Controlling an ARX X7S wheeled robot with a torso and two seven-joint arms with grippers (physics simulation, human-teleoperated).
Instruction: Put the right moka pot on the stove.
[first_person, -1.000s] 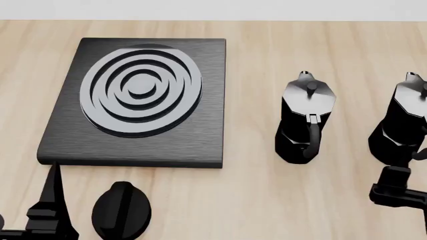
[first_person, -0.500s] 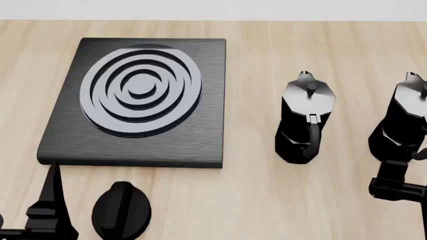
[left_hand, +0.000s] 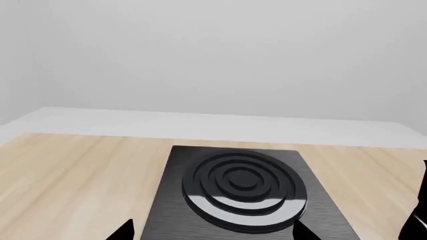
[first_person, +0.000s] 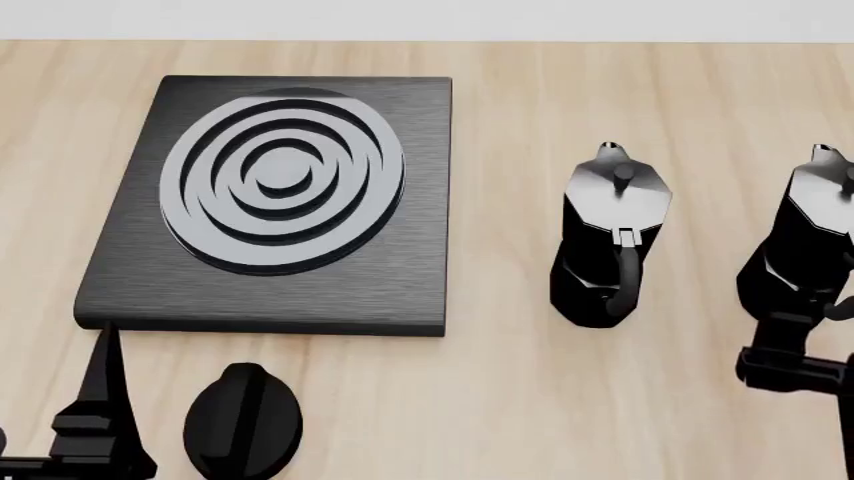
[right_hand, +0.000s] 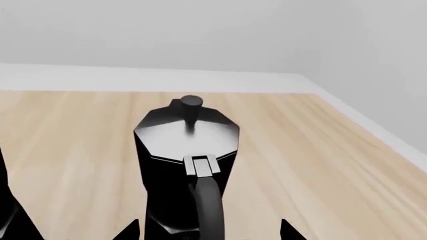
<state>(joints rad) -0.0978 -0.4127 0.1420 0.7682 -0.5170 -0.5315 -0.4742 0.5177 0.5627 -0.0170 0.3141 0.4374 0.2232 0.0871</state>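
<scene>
- Black and faceted, the right moka pot (first_person: 809, 250) stands upright on the pale wooden tabletop (first_person: 534, 400), at the far right of the head view and partly cut by its edge, with nothing lifted yet.
- My right gripper (first_person: 798, 365) sits just on the near side of that pot; in the right wrist view the pot's curved handle (right_hand: 208, 210) lies between my two fingertips (right_hand: 128, 231), which are spread apart with nothing clasped.
- The stove (first_person: 134, 280), a black slab with grey burner rings, lies well apart across the table, its burner (first_person: 280, 180) bare.
- Between the two stands the other moka pot (first_person: 611, 240), a look-alike, upright and untouched.
- My left gripper (left_hand: 210, 232) idles near the stove's near edge, just beside the oval dial knob (first_person: 243, 420); its tips show wide apart at the foot of the left wrist view, gripping nothing.
- By my reckoning the job is barely started: the approach looks made, while the grasp on the handle, the lift, the carry past the middle pot and the set-down on the rings are all left to do.
</scene>
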